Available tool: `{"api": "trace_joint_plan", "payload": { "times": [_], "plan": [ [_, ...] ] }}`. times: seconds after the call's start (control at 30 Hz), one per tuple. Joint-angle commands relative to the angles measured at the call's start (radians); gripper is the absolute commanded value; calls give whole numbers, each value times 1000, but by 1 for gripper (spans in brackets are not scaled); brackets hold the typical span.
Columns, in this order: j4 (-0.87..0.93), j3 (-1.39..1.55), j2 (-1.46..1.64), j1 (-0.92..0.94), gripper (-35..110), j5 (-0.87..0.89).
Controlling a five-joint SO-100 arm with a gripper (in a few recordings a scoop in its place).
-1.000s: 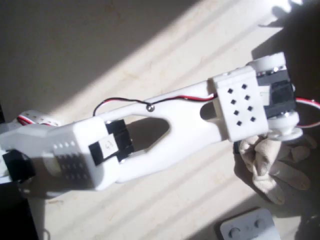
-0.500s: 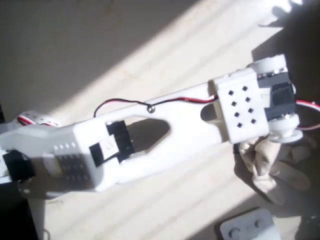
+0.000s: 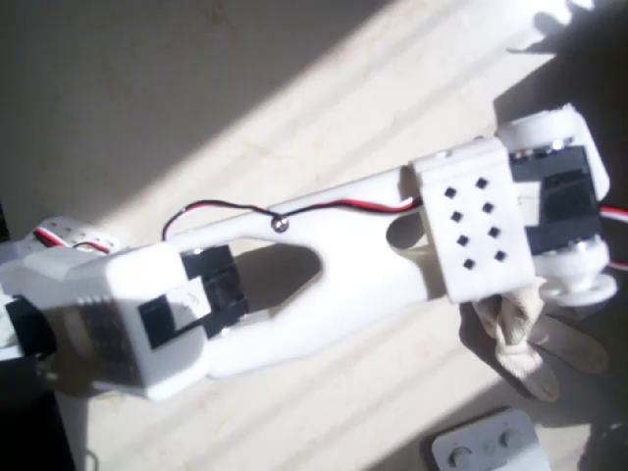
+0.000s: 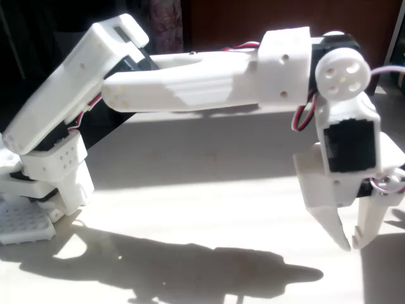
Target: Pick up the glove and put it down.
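The glove (image 3: 525, 339) was seen lying on the bench (image 3: 294, 78), partly hidden beneath the wrist (overhead view). The gripper (image 4: 353, 240) was held above the bench, jaws slightly apart and empty.

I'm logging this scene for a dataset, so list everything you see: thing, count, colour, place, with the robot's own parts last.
glove: one, cream-beige, on the table at the lower right of the overhead view, partly under the arm's wrist.
device with round buttons: one, white, at the bottom edge of the overhead view, below the glove.
table: one, pale beige, part sunlit and part in shadow.
perforated base plate: one, white, at the left edge of the fixed view by the arm's foot.
arm: one, white with black motors and red and black wires, reaching across the table from the left.
claw: one, white, pointing down over the table in the fixed view, fingertips slightly apart, nothing between them.
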Motion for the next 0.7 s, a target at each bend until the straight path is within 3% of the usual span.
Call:
{"api": "trace_joint_plan", "payload": {
  "times": [0.0,0.43,0.67],
  "plan": [
    [-35,92,215,5,1,9],
    [-512,871,916,8,1,9],
    [-589,1310,1278,8,1,9]
  ]
}}
